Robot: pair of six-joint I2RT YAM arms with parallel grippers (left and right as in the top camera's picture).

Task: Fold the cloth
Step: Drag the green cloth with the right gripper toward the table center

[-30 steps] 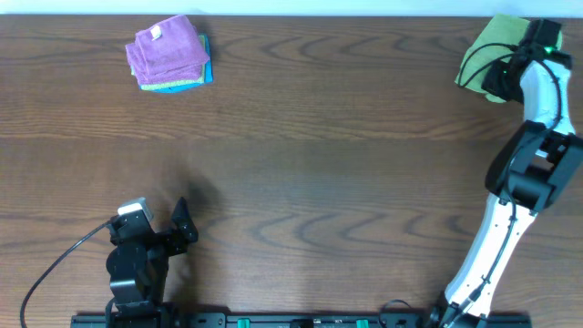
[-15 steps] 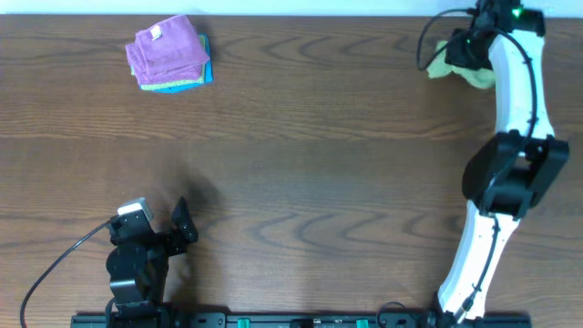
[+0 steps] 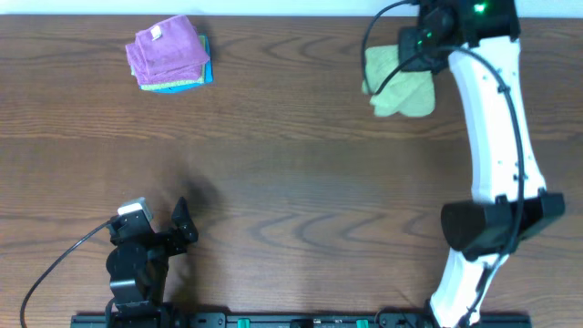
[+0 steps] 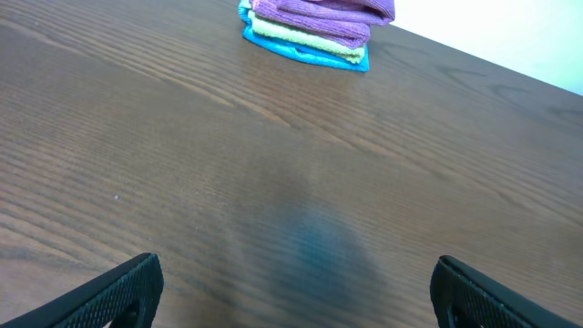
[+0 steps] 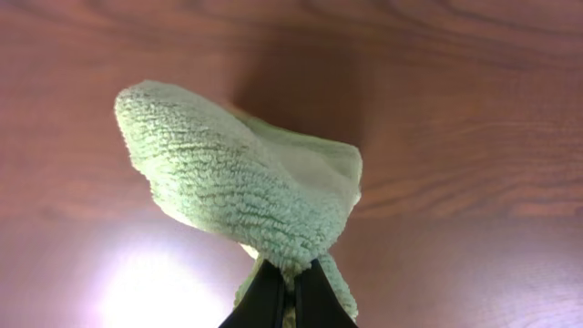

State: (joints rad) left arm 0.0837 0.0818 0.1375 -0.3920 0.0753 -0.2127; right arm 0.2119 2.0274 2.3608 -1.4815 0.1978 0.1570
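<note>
Hanging bunched at 1 o'clock overhead, cloth point(image 3: 401, 87) likely needs lowering and spreading flat toward centre before any fold; one stack point(image 3: 168, 55) at 11 o'clock. Left wrist: left gripper point(image 4: 296, 284) gaping, empty; stack shows three layers at 12. Right wrist: right gripper point(image 5: 287, 296) pinched tight on the one loose cloth.

Overhead view: bright and evenly lit; a soft shadow is cast on the table point(image 3: 196, 193) at lower left. Left wrist view: a blurred dark patch is seen mid-table. Right wrist view: reddish cast, white glare at lower left, cloth point(image 5: 237, 191) rendered sharp.
</note>
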